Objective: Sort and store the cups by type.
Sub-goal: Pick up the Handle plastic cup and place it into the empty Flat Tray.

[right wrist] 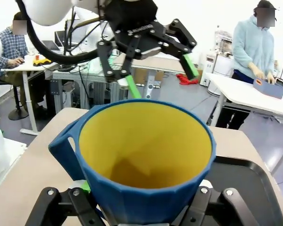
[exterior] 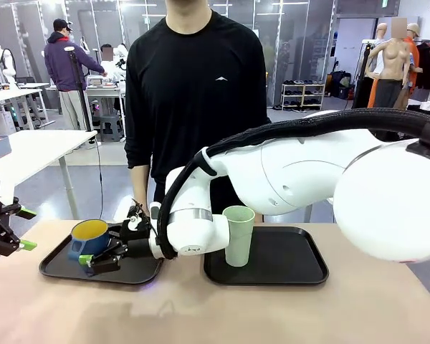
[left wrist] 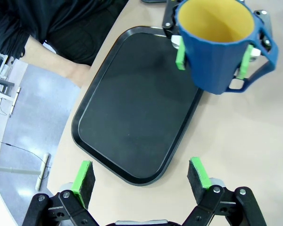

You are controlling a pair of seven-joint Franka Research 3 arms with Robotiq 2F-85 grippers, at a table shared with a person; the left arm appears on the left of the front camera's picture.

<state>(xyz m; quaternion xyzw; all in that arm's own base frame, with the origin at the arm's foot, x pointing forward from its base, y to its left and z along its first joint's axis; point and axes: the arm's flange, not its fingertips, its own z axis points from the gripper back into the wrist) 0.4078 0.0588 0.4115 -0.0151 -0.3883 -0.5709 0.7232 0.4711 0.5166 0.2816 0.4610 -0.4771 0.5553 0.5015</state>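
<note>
The right claw (exterior: 100,259) is clamped on the blue mug (exterior: 89,238), holding it upright at the left tray (exterior: 57,266); its green pads (left wrist: 180,56) pinch the mug's sides, but I can't tell whether the base touches the tray, and the mug hides most of the claw in its own wrist view. The left claw (left wrist: 141,176) hangs wide open with nothing in it at the counter's (exterior: 201,308) left edge, partly cut off. The mint tumbler (exterior: 238,235) stands upright on the right tray (exterior: 301,272), its left side next to the arm, with a person (exterior: 193,86) behind.
</note>
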